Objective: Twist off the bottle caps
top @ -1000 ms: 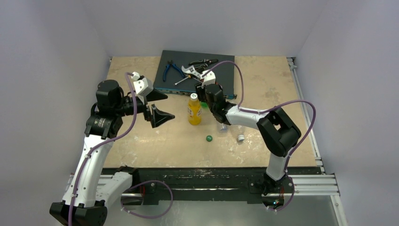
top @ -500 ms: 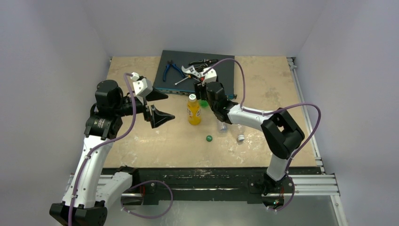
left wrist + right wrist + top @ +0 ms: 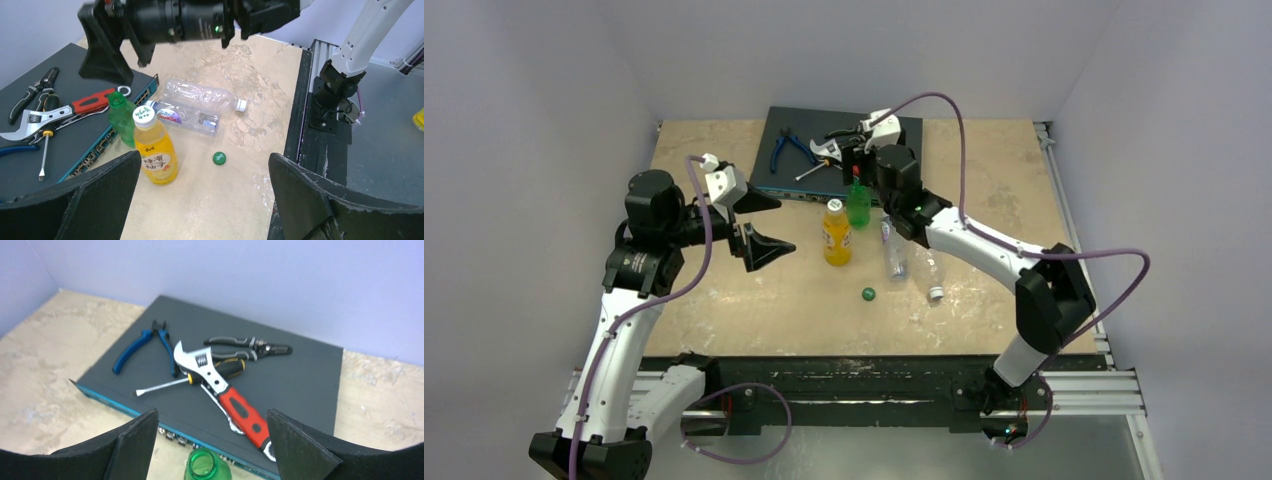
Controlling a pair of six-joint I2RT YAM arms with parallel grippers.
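Our right tool (image 3: 858, 165) has opened and lifted off the green bottle (image 3: 858, 206) toward top centre, fingers spread and empty, while our left tool (image 3: 759, 225) hangs wide open. The bottle stands upright mid-frame, long axis vertical, bare mouth up. Its dark green cap (image 3: 868, 294) lies on the worktop (image 3: 724, 300) just below, so we judge this one done.

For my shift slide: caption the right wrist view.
Open right gripper frames mouth of uncapped green plastic bottle; metal hand tools beyond.

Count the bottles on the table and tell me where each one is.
4. The green bottle stands uncapped by the dark box of tools. The orange-yellow bottle stands next to it. The blue-labelled bottle lies to their right, and the larger clear bottle lies beyond that. None seems hidden.
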